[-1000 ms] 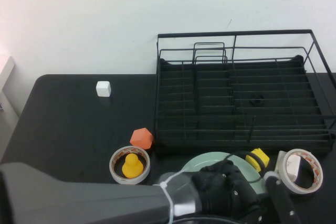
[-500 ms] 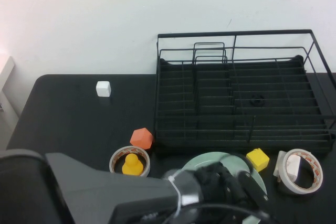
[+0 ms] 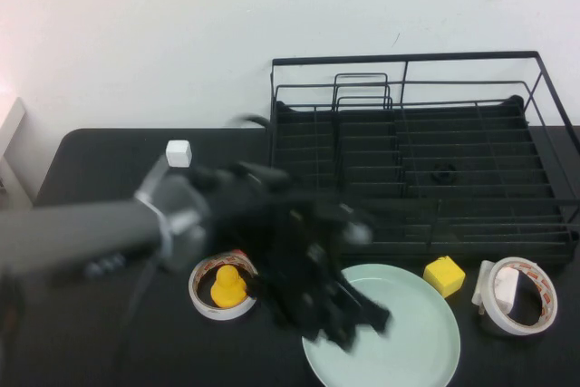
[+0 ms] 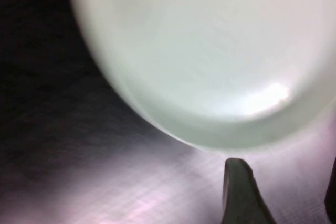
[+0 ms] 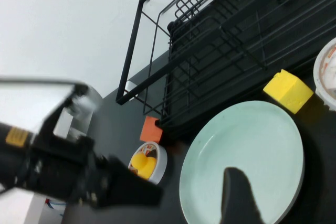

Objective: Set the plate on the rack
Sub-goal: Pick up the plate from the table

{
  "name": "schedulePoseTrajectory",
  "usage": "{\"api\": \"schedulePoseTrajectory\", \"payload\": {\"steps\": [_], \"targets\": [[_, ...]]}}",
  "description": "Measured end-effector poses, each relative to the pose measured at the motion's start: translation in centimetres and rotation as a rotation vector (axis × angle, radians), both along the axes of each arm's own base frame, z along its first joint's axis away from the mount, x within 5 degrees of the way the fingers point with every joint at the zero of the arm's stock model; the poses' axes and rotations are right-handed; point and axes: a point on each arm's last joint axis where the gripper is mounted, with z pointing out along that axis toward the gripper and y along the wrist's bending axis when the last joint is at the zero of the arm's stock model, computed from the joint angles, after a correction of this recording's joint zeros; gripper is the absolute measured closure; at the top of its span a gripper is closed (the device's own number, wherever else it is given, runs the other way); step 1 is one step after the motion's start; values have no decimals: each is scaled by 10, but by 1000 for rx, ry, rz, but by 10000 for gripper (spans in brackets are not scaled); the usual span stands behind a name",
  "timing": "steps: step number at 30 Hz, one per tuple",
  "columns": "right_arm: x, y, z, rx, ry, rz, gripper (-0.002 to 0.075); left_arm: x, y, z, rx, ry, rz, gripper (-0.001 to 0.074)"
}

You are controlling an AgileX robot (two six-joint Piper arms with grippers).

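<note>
The pale mint-green plate [image 3: 399, 328] lies flat on the black table in front of the black wire rack [image 3: 417, 160]. My left arm reaches in from the left, blurred by motion. My left gripper [image 3: 349, 319] is low at the plate's left edge. In the left wrist view the plate [image 4: 210, 51] lies just ahead of the left gripper [image 4: 283, 198], which is open and empty. My right gripper [image 5: 283, 203] hovers in front of the plate [image 5: 247, 150]. Only one of its fingers [image 5: 239, 198] shows, at the bottom of its wrist view, with nothing held. The right arm is out of the high view.
A yellow cube [image 3: 444, 275] sits between plate and rack. A tape ring [image 3: 514, 296] lies at the right. Another tape ring holding a yellow figure [image 3: 224, 285] lies left of the plate. A white cube [image 3: 178, 153] is at the far left, and an orange block [image 5: 152, 128] by the rack's corner.
My left arm has swung away from the camera's foreground to the left, uncovering the plate. Its gripper now sits at the plate's left edge. The plate has not moved.
</note>
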Motion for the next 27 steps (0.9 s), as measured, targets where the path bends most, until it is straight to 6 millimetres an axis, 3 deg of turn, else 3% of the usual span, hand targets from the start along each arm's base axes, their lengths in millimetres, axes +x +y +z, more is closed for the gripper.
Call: {"api": "schedulePoseTrajectory", "payload": {"steps": [6,10,27], "targets": [[0,0,0,0,1,2,344,46,47,3,-49,-27,205,423],[0,0,0,-18,-7,8,344,65,66,0,-80,-54,303,423],[0,0,0,-39,-16,15,344,78,57,-70,-93,19,275,423]]}}
